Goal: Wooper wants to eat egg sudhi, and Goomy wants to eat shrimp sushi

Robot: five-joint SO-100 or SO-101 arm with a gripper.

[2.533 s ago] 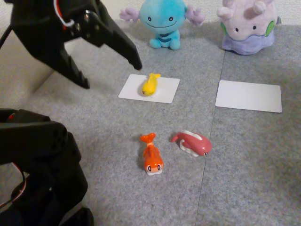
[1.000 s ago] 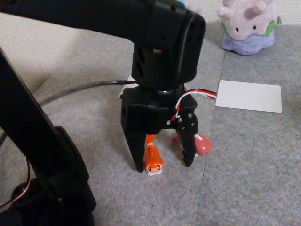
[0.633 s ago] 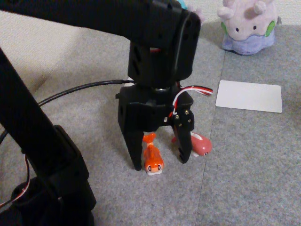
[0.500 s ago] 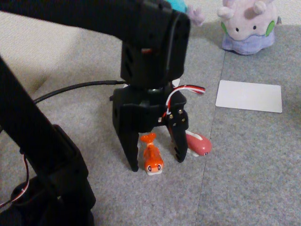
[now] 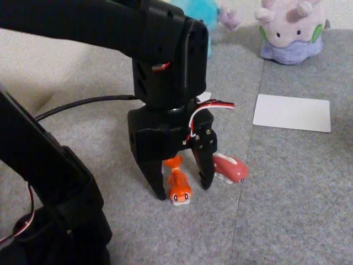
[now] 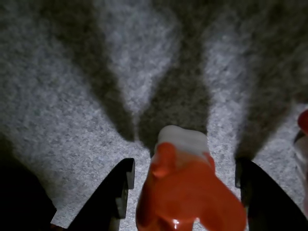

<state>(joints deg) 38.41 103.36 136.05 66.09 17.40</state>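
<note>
- In the fixed view, the black tool is seen pointing down at the grey carpeted surface, its two fingers spread apart.
- The shrimp sushi, an orange fish-shaped toy, is found lying on the surface between the spread fingers, just beside the left one; contact cannot be told.
- A pink-red fish toy is seen just right of the right finger.
- Goomy is placed at the far right, with a white card nearer on the surface.
- Wooper is mostly hidden behind the arm at the far edge.
- In the wrist view, the shrimp sushi is framed between both fingers, untouched by either.
</note>
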